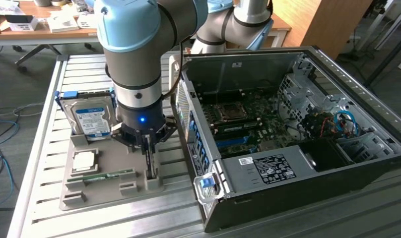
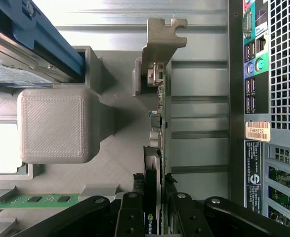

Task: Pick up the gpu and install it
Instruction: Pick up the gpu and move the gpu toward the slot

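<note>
The gpu [image 2: 155,123] stands edge-on in a slot of the grey printed tray [image 1: 111,194], its pale metal end bracket [image 2: 162,39] at the far end from the wrist. My gripper [image 2: 154,200] has come straight down over it, and the black fingers [image 2: 131,210] sit against both faces of the card. In the exterior view the gripper [image 1: 149,151] is low over the tray, with the gpu [image 1: 151,171] showing as a thin dark blade beneath it, still seated in its holder.
The open computer case [image 1: 359,99] lies right beside the tray, motherboard [image 1: 240,124] facing up, its rear port panel [image 2: 256,54] close to the card. On the tray are a silver hard drive [image 1: 91,119], a green memory stick [image 1: 101,174] and a processor chip [image 1: 85,159].
</note>
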